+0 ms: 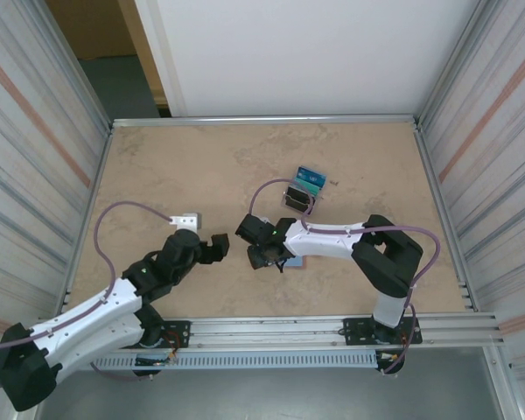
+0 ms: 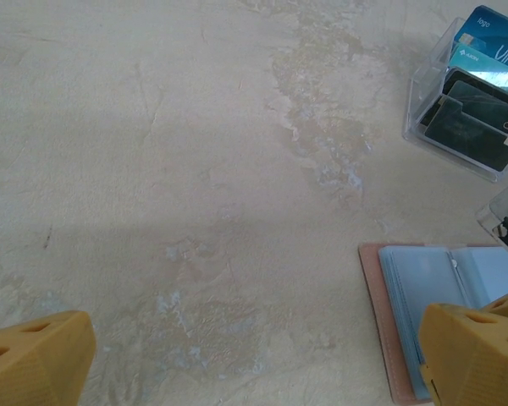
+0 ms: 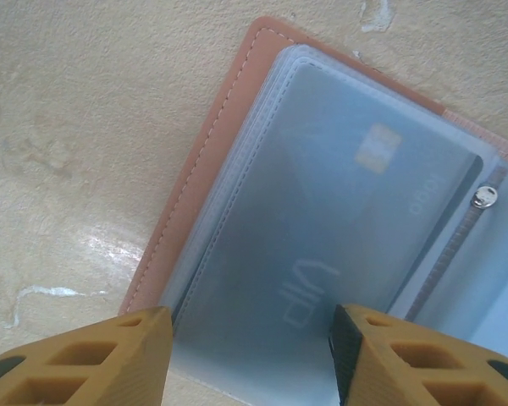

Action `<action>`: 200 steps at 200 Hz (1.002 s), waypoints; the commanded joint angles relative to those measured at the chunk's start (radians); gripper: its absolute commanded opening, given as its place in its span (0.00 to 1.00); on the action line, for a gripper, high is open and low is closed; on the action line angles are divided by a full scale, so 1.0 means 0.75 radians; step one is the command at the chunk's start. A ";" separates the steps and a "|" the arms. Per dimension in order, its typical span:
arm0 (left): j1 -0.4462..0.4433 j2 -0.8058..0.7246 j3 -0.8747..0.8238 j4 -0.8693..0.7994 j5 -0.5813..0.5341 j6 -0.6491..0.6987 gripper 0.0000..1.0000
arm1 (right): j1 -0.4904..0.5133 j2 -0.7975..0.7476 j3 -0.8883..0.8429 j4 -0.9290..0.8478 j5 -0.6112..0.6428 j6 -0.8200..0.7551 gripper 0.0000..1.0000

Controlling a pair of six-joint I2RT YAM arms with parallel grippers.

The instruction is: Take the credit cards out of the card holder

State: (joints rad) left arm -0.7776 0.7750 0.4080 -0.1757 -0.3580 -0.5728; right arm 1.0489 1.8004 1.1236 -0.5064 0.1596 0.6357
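**Twin white-and-black arms, orange-yellow fingers**

The left arm (image 1: 87, 322) and right arm (image 1: 328, 236) share one build: smooth white link shells between chunky black joints. A thin purple cable (image 1: 127, 204) trails along each. A small white box (image 1: 185, 219) sits on the left wrist. The left gripper (image 1: 217, 248) and right gripper (image 1: 264, 255) are black-bodied, and their fingers (image 3: 93, 359) are ridged orange-yellow blocks with hollow cells.

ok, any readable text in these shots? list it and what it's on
"VIP": card in the pink wallet sleeve
"logo": same card, by its chip
"logo": blue card in the clear box
"VIP": teal card in the same box
Small print on the teal card: too small to read
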 commanded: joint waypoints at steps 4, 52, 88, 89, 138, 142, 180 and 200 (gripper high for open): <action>0.014 0.019 0.049 0.026 0.014 -0.012 0.99 | -0.003 0.025 -0.025 -0.014 0.001 0.005 0.51; 0.014 0.032 0.063 0.026 0.025 -0.007 0.99 | -0.039 0.033 -0.066 -0.013 0.000 0.038 0.42; 0.011 0.039 0.078 0.016 0.034 0.002 0.99 | -0.076 -0.033 -0.107 0.034 -0.047 0.040 0.34; 0.013 0.040 0.079 0.016 0.035 0.002 0.98 | -0.076 -0.036 -0.106 0.034 -0.047 0.040 0.34; 0.001 0.105 0.141 0.002 0.047 0.043 0.99 | -0.083 -0.099 -0.099 0.028 0.008 0.051 0.29; -0.001 0.114 0.147 -0.001 0.047 0.049 0.99 | -0.083 -0.105 -0.098 0.024 0.019 0.057 0.29; -0.026 0.236 0.226 -0.005 0.035 0.093 0.99 | -0.093 -0.154 -0.104 -0.003 0.087 0.102 0.29; -0.040 0.315 0.274 -0.003 0.025 0.113 0.99 | -0.103 -0.176 -0.117 -0.016 0.104 0.122 0.30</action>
State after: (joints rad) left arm -0.7944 0.9627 0.5560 -0.1753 -0.3294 -0.5297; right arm 0.9859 1.7138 1.0542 -0.4767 0.1864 0.6811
